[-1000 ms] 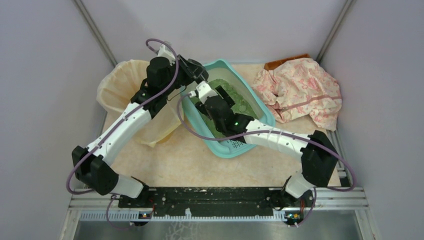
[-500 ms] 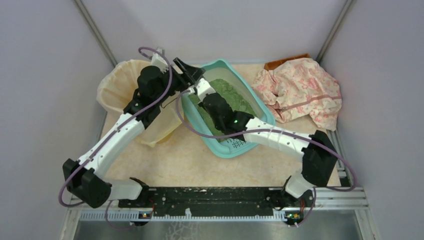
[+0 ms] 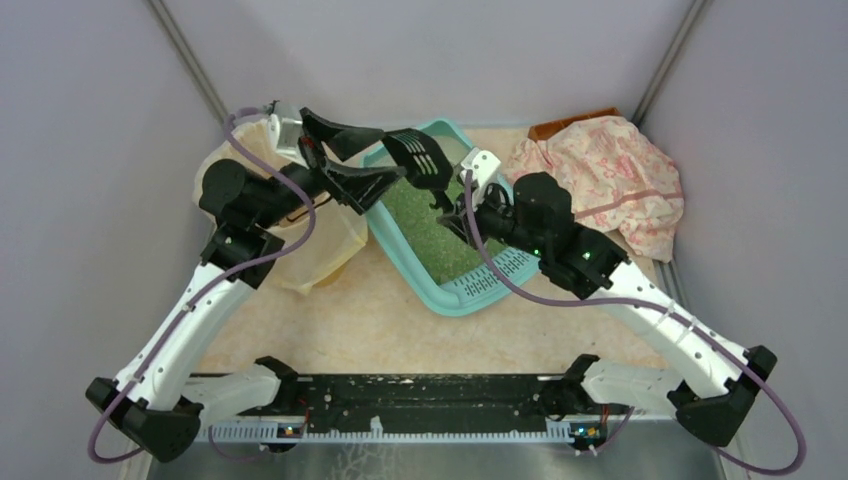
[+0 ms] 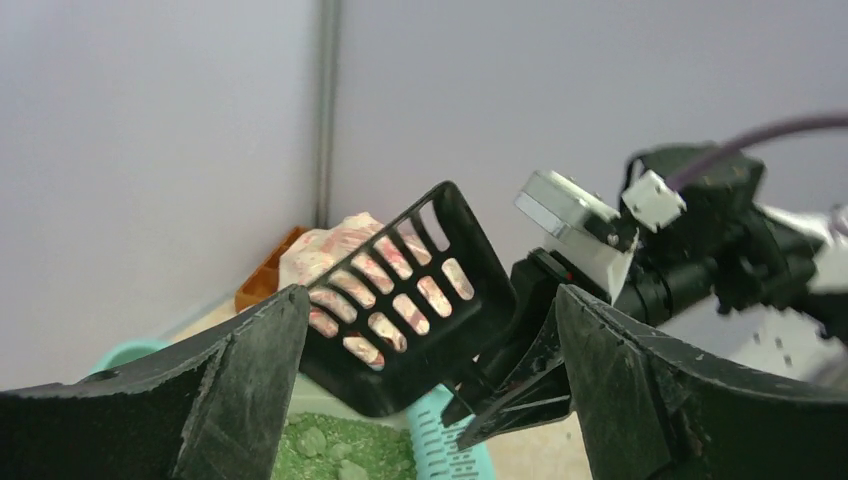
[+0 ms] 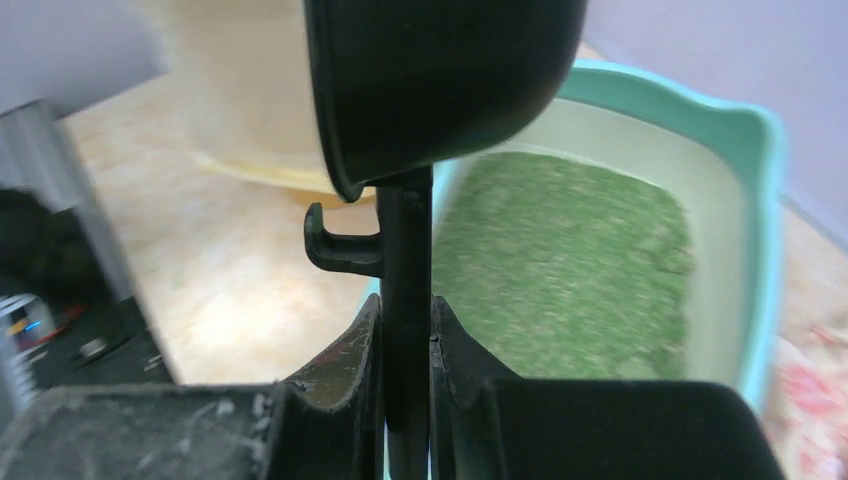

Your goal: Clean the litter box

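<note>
From above you see the litter box point(image 3: 452, 306) lying aslant at the middle of the table point(image 3: 330, 320). Its slotted grate point(image 3: 490, 280) points toward 5 o'clock, and green granules point(image 3: 430, 225) cover its floor. The beige bag-lined bin point(image 3: 250, 150) stands just beside it at 9 o'clock, and a pink flowered cloth point(image 3: 600, 180) lies heaped at its 2 o'clock.

Your right pincer point(image 3: 458, 205) hangs over the 12 o'clock half of the box. A black slotted scoop point(image 3: 418, 155) sticks out from it toward 10 o'clock, above the box's rim. The top view hides the grip itself, so look to the right wrist camera. There both fingers point(image 5: 340, 370) are clenched on the scoop's thin handle point(image 5: 407, 250). The bowl fills that view's 12 o'clock, the granules lie below at 3 o'clock, and the bin is a blur at 10 o'clock.

Your left pincer point(image 3: 390, 156) is released, with its jaws spread wide and nothing in them. In the top view its tips lie at the scoop's 9 o'clock edge, and from that angle you cannot tell whether they touch it. The left wrist camera helps here. The scoop appears in the gap between the two fingers point(image 4: 230, 370) with its left edge right up against the left finger and clear space only on the right, and it seems to sit a little beyond them. Only that view shows the cloth through the scoop's slots and the right pincer closed on the handle from below. It also catches a corner of the box and a few granules at 6 o'clock.
</note>
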Motion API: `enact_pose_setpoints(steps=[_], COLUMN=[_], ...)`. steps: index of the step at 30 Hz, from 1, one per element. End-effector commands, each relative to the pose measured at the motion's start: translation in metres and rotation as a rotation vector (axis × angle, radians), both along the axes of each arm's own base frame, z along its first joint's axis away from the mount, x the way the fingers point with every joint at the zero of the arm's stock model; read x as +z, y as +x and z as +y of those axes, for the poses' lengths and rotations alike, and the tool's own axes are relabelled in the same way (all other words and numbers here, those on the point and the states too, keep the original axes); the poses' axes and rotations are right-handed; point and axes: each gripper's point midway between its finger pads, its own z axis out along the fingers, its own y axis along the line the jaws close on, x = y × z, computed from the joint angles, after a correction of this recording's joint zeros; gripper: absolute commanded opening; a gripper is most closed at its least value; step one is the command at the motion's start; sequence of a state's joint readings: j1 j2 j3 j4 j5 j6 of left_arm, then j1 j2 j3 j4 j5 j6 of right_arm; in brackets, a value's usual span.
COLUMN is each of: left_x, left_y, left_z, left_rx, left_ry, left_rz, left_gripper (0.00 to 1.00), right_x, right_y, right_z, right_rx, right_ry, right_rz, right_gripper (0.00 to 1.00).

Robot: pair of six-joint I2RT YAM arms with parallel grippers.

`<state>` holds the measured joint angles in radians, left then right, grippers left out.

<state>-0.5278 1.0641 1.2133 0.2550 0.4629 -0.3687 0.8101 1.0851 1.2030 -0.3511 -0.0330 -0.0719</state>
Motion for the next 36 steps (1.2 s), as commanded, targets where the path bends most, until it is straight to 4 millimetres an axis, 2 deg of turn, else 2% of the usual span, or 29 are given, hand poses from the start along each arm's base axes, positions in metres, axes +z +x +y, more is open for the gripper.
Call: enact_pose_setpoints(steps=[1,4,8,14,16,18,20,23,26,31,33,36], left_x=[-0.007,-0.010,-0.018,-0.032,-0.033,-0.028,-0.017,0.004,0.012,0.015,0.019,0.011], left_y=[-0.042,-0.056,-0.068,-0.063,-0.053,-0.052,-0.053,-0.051,-0.049,-0.033,-0.034,-0.037], left_z=[-0.026,-0.033,-0.037,-0.041,-0.039,-0.034,-0.029,-0.024,-0.026,-0.034,-0.040,-0.049], left_rx=[-0.285,-0.405,-0.503,-0.537,-0.467,-0.410,-0.365,-0.301,-0.299,-0.289,-0.342,-0.437], left_ry=[0.146,0.199,0.248,0.297,0.319,0.324,0.305,0.235,0.209,0.201,0.195,0.204], left_rz=[-0.234,-0.309,-0.370,-0.357,-0.330,-0.352,-0.366,-0.368,-0.379,-0.375,-0.373,-0.339], left_gripper=[0.96,0.92,0.89,0.83,0.82,0.82,0.84,0.93,0.95,0.95,0.94,0.93], right_x=[-0.006,-0.009,-0.003,0.011,0.015,0.016,0.014,0.005,-0.002,-0.008,-0.007,-0.004], right_y=[-0.069,-0.094,-0.130,-0.169,-0.173,-0.175,-0.177,-0.176,-0.179,-0.182,-0.184,-0.186], right_z=[0.023,0.022,0.015,0.000,-0.005,-0.009,-0.011,-0.012,-0.013,-0.020,-0.023,-0.026], right_rx=[0.352,0.457,0.601,0.735,0.731,0.718,0.718,0.701,0.699,0.673,0.668,0.659], right_ry=[0.047,0.060,0.097,0.145,0.152,0.149,0.145,0.140,0.153,0.155,0.158,0.159], right_rz=[0.146,0.174,0.184,0.170,0.158,0.157,0.164,0.178,0.204,0.230,0.226,0.217], right_gripper=[0.00,0.00,0.00,0.00,0.00,0.00,0.00,0.00,0.00,0.00,0.00,0.00])
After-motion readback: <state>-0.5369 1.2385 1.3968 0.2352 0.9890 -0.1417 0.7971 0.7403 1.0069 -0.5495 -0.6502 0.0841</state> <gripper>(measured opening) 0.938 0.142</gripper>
